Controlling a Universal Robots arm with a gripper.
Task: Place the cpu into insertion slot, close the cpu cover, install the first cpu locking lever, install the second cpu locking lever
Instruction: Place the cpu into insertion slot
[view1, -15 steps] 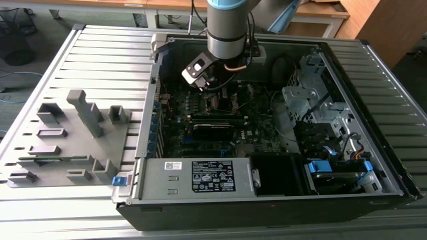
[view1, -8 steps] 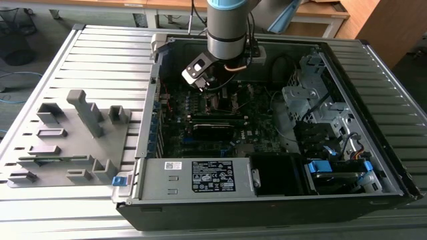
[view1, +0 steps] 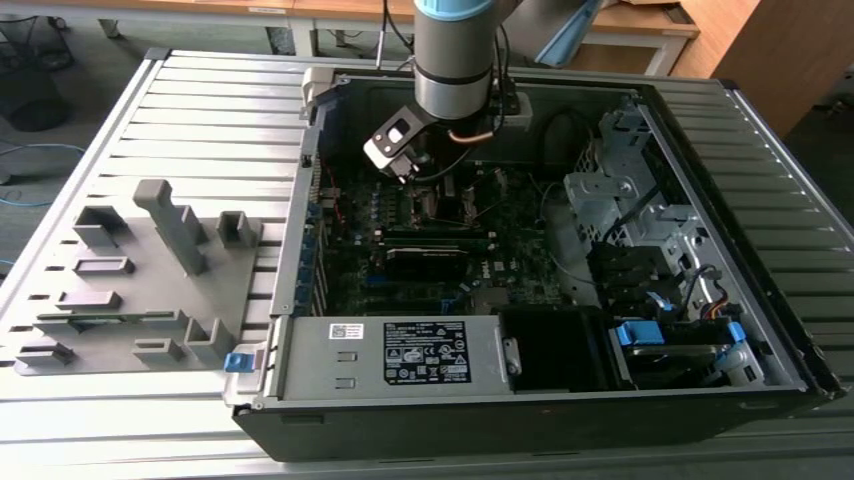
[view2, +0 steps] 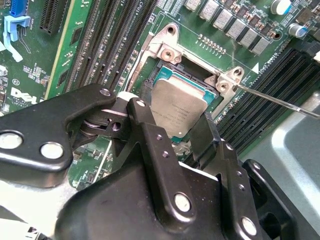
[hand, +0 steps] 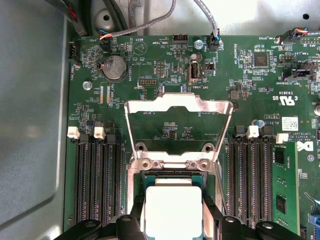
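Observation:
The cpu (view2: 179, 111), a small silver square, lies in the insertion slot (view2: 169, 54) on the green motherboard (hand: 240, 80). In the first wrist view the cpu (hand: 172, 207) shows bright below the slot's metal rim (hand: 172, 164). My gripper (view2: 177, 119) has its black fingers (view2: 145, 125) pressed against two opposite edges of the chip. The cpu cover (hand: 177, 103), a silvery frame, stands flipped up away from the slot. A thin locking lever (view2: 280, 102) sticks out beside the socket. In the exterior view my gripper (view1: 416, 170) reaches down into the open computer case.
Long black memory slots (hand: 97, 185) run along both sides of the socket. The case walls (view1: 294, 250) surround the board, with a power supply (view1: 400, 355) in front and a drive cage (view1: 614, 200) toward the exterior view's right. A grey fixture tray (view1: 134, 270) sits outside the case.

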